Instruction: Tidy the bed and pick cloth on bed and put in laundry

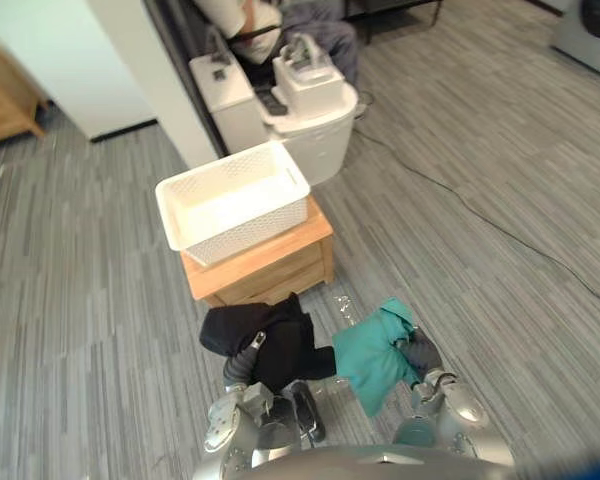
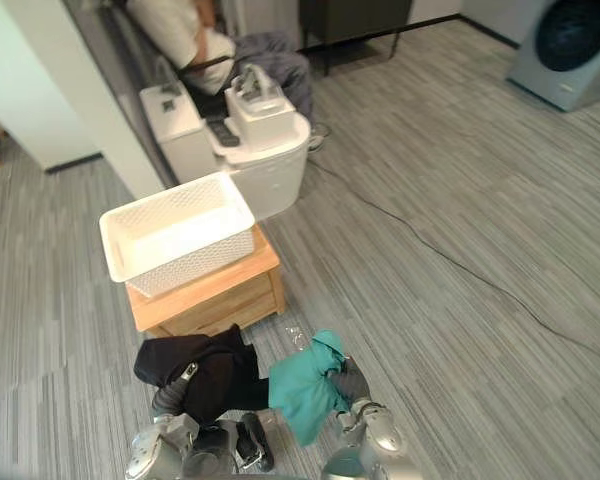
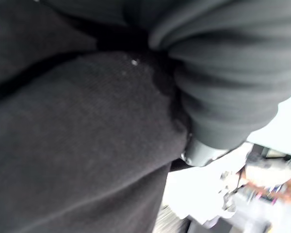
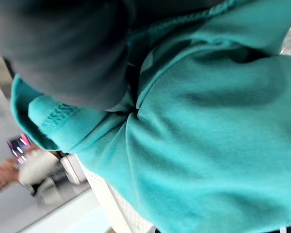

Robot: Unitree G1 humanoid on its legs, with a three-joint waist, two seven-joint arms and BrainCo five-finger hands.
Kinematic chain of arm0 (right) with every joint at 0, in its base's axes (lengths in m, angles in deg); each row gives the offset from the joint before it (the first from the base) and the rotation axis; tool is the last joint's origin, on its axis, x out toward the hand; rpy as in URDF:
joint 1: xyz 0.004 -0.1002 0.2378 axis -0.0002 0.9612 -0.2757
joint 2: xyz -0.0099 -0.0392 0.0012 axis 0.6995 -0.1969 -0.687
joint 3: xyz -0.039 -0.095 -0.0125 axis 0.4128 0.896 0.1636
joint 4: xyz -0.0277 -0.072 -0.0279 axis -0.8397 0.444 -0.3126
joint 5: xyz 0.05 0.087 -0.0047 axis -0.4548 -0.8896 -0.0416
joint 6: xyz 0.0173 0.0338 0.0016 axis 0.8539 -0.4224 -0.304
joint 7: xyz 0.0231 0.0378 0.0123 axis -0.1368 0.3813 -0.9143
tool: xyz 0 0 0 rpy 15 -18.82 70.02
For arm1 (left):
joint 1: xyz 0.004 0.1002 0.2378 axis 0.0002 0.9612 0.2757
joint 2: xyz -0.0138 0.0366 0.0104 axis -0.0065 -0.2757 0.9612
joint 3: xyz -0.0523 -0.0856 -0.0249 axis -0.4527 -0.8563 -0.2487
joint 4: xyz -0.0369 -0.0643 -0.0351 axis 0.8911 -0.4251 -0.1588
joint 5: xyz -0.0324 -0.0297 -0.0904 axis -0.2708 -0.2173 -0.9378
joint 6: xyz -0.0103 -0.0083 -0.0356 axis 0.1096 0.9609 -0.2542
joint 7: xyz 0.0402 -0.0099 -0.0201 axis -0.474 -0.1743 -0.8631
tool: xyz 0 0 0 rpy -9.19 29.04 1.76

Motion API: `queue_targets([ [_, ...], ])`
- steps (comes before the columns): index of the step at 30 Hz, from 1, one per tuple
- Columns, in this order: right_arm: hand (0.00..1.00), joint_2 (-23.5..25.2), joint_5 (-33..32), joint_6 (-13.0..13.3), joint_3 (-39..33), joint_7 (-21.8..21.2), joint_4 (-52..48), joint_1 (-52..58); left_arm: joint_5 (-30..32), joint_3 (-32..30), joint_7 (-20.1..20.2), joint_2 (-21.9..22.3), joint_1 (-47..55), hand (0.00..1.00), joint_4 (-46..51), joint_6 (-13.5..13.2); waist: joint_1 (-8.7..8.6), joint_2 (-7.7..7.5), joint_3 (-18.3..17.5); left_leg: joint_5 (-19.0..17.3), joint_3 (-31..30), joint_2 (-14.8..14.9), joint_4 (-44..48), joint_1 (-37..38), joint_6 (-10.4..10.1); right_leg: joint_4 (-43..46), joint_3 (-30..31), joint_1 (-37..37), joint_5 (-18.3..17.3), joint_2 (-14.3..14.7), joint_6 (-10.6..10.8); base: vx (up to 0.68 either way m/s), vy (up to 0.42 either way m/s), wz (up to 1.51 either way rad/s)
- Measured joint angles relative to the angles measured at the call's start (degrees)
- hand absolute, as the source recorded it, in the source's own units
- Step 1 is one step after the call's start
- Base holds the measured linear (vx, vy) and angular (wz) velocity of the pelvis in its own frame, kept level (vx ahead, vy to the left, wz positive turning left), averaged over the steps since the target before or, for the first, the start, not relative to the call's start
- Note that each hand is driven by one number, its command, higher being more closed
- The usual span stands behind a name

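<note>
Two garments held up in front of the white laundry basket (image 1: 248,236), which sits on a wooden stand (image 1: 275,268). The black cloth (image 1: 265,340) drapes over the left hand (image 3: 223,82) and the teal cloth (image 1: 373,358) over the right hand (image 4: 63,48) (each grasp is buried in fabric and cannot be told). Both hang clear of the floor, near the basket, presumably ready for dropping in.

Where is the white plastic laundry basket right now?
In the left eye view, the white plastic laundry basket sits on a low wooden box, left of centre, beyond the black cloth and teal cloth.

Bunched black cloth (image 1: 270,335) and teal cloth (image 1: 375,360) hang near white basket (image 1: 255,228).
</note>
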Motion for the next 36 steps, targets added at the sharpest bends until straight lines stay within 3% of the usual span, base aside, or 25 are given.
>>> queue_targets([
  [3, 1.00, 1.1, -0.1, 0.5, 0.9, 0.8, -0.1, -0.6, 2.3, 0.0, 0.1, -0.8, -0.8, 1.00, -0.1, -0.1, 0.20, -0.12, 0.0, -0.8, -0.2, -0.2, 1.1, 0.0, -0.8, -4.0, -0.2, 2.8, 0.9, 0.6, 0.4, 0.02, -0.011, 0.25],
  [4, 1.00, 1.0, -0.1, 0.7, 1.7, 1.4, 0.0, -0.6, 3.0, 0.3, 0.4, -0.7, -1.5, 1.00, -0.1, -0.1, 0.75, -0.35, -0.3, -2.3, -0.1, -0.1, 1.0, -0.9, -2.4, -4.9, -0.7, 2.8, -0.3, 0.7, 2.1, -0.04, -0.018, 0.14],
  [5, 1.00, 0.9, 0.0, 1.5, 1.7, 2.4, 0.8, -0.5, 4.6, 0.5, 1.4, -0.7, -2.0, 1.00, -0.4, 0.2, 1.15, -0.06, -0.3, -4.7, 0.4, -0.2, 1.7, -1.7, -2.7, -5.0, -2.0, 2.8, -2.5, 0.1, 3.1, -0.04, 0.006, 0.15],
  [6, 1.00, 0.9, 0.0, 1.7, 1.8, 3.2, 1.7, -0.5, 4.9, 0.6, 1.6, -0.7, -2.2, 1.00, -0.3, 0.8, 1.35, -0.12, -0.3, -4.9, 1.0, -0.2, 1.9, -1.8, -2.8, -4.5, -2.4, 2.5, -3.0, -0.5, 2.5, 0.01, 0.058, 0.20],
  [8, 1.00, 1.2, 0.0, 1.8, 1.9, 5.0, 3.9, 0.0, 6.6, 0.7, 2.6, -1.2, -2.4, 1.00, -0.3, 1.8, 1.54, -1.69, -0.6, -6.5, 3.4, -1.5, 3.0, -0.4, -2.1, -2.7, -4.9, 2.7, -5.2, -3.6, -0.5, 0.09, 0.122, 0.25],
  [9, 1.00, 1.0, 0.6, 2.5, 2.1, 6.2, 4.3, 0.8, 7.0, 1.3, 3.5, -1.8, -2.5, 1.00, -0.4, 2.1, 1.51, -1.91, -0.7, -7.8, 3.7, -3.6, 1.4, 1.4, -1.5, 8.8, -2.2, -0.4, -3.3, -6.6, -8.0, 0.12, 0.176, 0.44],
  [10, 1.00, 0.9, 1.0, 2.6, 2.3, 6.5, 4.4, 1.2, 7.4, 1.6, 3.5, -2.0, -2.3, 1.00, -0.4, 2.1, 1.12, -2.51, -0.8, -7.8, 2.3, -5.0, -0.3, 2.0, -1.2, 14.8, 1.6, -3.6, -0.9, -7.8, -11.3, 0.15, 0.217, 0.99],
  [11, 1.00, 1.1, 1.0, 3.0, 2.2, 6.9, 4.5, 1.9, 7.8, 2.8, 3.5, -3.0, -2.4, 1.00, -0.4, 2.4, -0.72, -2.79, -1.8, -6.8, -0.8, -7.4, -4.4, 4.0, -0.4, 23.2, 9.5, -9.4, 1.4, -6.3, -9.6, 0.17, 0.174, 1.06],
  [12, 1.00, 1.5, 1.0, 3.3, 2.4, 7.0, 4.5, 2.1, 7.7, 3.0, 3.5, -3.5, -2.6, 1.00, -0.4, 2.6, -1.56, -3.30, -1.9, -6.0, -2.9, -8.3, -6.9, 5.0, 0.5, 25.1, 11.5, -11.7, -0.8, -3.7, -8.0, 0.21, 0.148, 1.04],
  [13, 1.00, 1.8, 1.0, 3.6, 2.5, 7.0, 4.4, 2.2, 7.7, 3.0, 3.5, -3.6, -2.7, 1.00, -0.4, 2.7, -1.83, -3.43, -1.9, -5.6, -3.8, -8.7, -8.0, 5.6, 0.5, 25.3, 11.6, -12.5, -1.6, -2.5, -7.7, 0.25, 0.130, 0.86],
  [14, 1.00, 2.4, 1.0, 4.3, 2.8, 7.1, 4.2, 2.8, 7.7, 3.4, 3.5, -4.1, -3.0, 1.00, -0.4, 2.9, -2.22, -3.43, -1.8, -4.5, -6.3, -9.6, -11.8, 8.2, 0.6, 24.2, 11.9, -15.3, -4.3, 1.8, -7.8, 0.27, 0.116, 0.89],
  [15, 1.00, 2.7, 1.0, 4.3, 2.9, 7.1, 4.2, 3.1, 7.6, 4.2, 3.5, -4.5, -3.3, 1.00, -0.4, 3.3, -2.35, -3.24, -1.8, -4.2, -8.2, -10.1, -14.3, 10.5, 0.5, 21.0, 11.4, -17.2, -4.7, 5.4, -8.4, 0.28, 0.110, 0.91],
  [18, 1.00, 2.7, 1.0, 4.3, 2.9, 7.2, 2.5, 3.9, 7.7, 5.7, 4.3, -4.5, -4.2, 1.00, -0.4, 5.1, -3.68, -2.55, -2.6, -4.2, -13.0, -10.6, -17.6, 14.1, 0.5, 9.7, 11.5, -22.1, -3.2, 12.0, -6.9, 0.39, 0.045, 0.98],
  [20, 1.00, 2.9, 0.8, 4.4, 2.7, 7.4, 2.1, 3.9, 7.9, 6.7, 5.5, -4.7, -4.4, 1.00, -0.5, 5.5, -4.58, -2.48, -2.8, -4.2, -15.8, -10.9, -18.6, 16.0, -0.7, 0.3, 12.3, -24.2, 2.2, 14.4, -6.6, 0.45, -0.014, 0.93],
  [21, 1.00, 3.2, 0.8, 4.5, 2.6, 7.5, 2.5, 3.9, 8.3, 7.2, 6.0, -5.1, -4.4, 1.00, -0.6, 5.6, -4.75, -2.99, -3.1, -4.7, -16.4, -11.6, -19.0, 17.5, -1.8, -5.6, 12.7, -24.9, 8.5, 14.8, -7.2, 0.39, -0.026, 0.71],
  [22, 1.00, 3.2, 0.7, 4.8, 2.5, 7.5, 3.0, 4.0, 8.6, 7.4, 6.1, -5.3, -4.4, 1.00, -0.9, 5.5, -4.79, -3.44, -3.3, -5.5, -16.3, -12.0, -19.0, 18.7, -3.1, -7.4, 13.2, -24.2, 15.3, 14.7, -10.9, 0.50, -0.035, 0.51],
  [23, 1.00, 2.8, 0.6, 4.8, 2.1, 7.5, 4.8, 3.2, 8.7, 7.4, 6.1, -4.4, -4.9, 1.00, -2.4, 5.5, -4.15, -1.52, -3.7, -6.1, -15.3, -10.3, -19.0, 19.7, -4.4, -6.5, 12.4, -23.6, 14.6, 15.7, -12.4, 0.49, -0.020, 0.19],
  [26, 1.00, 2.6, -0.3, 5.5, 1.0, 7.5, 5.0, 0.3, 8.7, 7.5, 6.1, -4.4, -4.9, 1.00, -3.3, 4.3, -4.85, 0.16, -3.8, -5.9, -12.8, -10.1, -17.6, 19.2, -5.3, -0.7, 12.0, -25.7, 8.0, 14.7, -12.5, 0.44, -0.029, 0.14],
  [28, 1.00, 2.4, -0.3, 5.5, 0.8, 7.8, 5.0, 0.0, 8.7, 7.5, 6.3, -4.4, -5.9, 1.00, -5.3, 3.6, -4.98, 0.37, -3.8, -6.2, -12.3, -8.9, -7.7, 15.7, -6.0, -1.5, 11.9, -23.6, 6.4, 14.2, -12.2, 0.34, -0.064, 0.23],
  [29, 1.00, 1.9, -0.3, 5.5, 1.2, 8.3, 5.1, 0.2, 8.6, 7.8, 6.6, -4.4, -6.2, 1.00, -6.2, 3.5, -4.98, 0.63, -3.4, -5.1, -10.8, -6.3, 5.2, 10.9, -8.3, -4.8, 11.4, -19.9, 6.6, 14.2, -12.2, 0.30, -0.012, 0.24],
  [30, 1.00, 1.3, -0.3, 5.5, 1.5, 9.1, 5.1, 0.5, 8.6, 8.4, 7.6, -4.5, -6.0, 1.00, -6.9, 3.0, -4.93, 0.81, -3.3, -6.3, -7.4, -2.3, 15.2, 8.1, -8.6, -7.5, 10.9, -15.7, 6.6, 14.4, -12.1, 0.30, 0.003, 0.20],
  [31, 1.00, 1.2, -0.4, 5.5, 1.4, 9.6, 5.1, 1.1, 8.6, 8.8, 8.1, -4.5, -6.0, 1.00, -7.1, 2.9, -4.91, 0.80, -3.3, -7.0, -5.6, -0.3, 17.9, 7.9, -8.2, -8.5, 10.9, -13.7, 6.6, 14.4, -12.1, 0.25, 0.018, -0.03],
  [33, 1.00, 0.6, -1.5, 5.6, 1.3, 10.0, 5.1, 1.8, 8.6, 10.0, 10.1, -4.4, -4.4, 1.00, -6.9, 1.8, -4.73, 0.59, -3.5, -7.9, -1.7, 4.7, 15.3, 7.0, -7.5, -10.2, 12.6, -10.4, 6.4, 13.9, -11.7, 0.19, 0.036, -0.51],
  [35, 1.00, 0.3, -1.5, 5.7, 0.9, 10.0, 5.0, 1.3, 8.6, 10.2, 11.2, -4.4, -4.2, 1.00, -6.7, 1.5, -4.76, 1.40, -3.8, -6.3, -2.2, 5.1, 6.6, 7.2, -7.0, -10.1, 14.9, -10.6, 6.3, 13.8, -11.1, 0.16, 0.145, -0.71],
  [36, 1.00, 0.4, -1.5, 5.7, 0.2, 9.8, 5.0, 1.4, 8.6, 10.1, 11.4, -4.3, -4.6, 1.00, -6.4, 1.5, -5.23, 2.00, -4.0, -3.3, -3.0, 5.1, -0.8, 7.7, -7.2, -9.2, 16.7, -11.5, 6.4, 13.9, -10.2, 0.14, 0.262, -0.76],
])
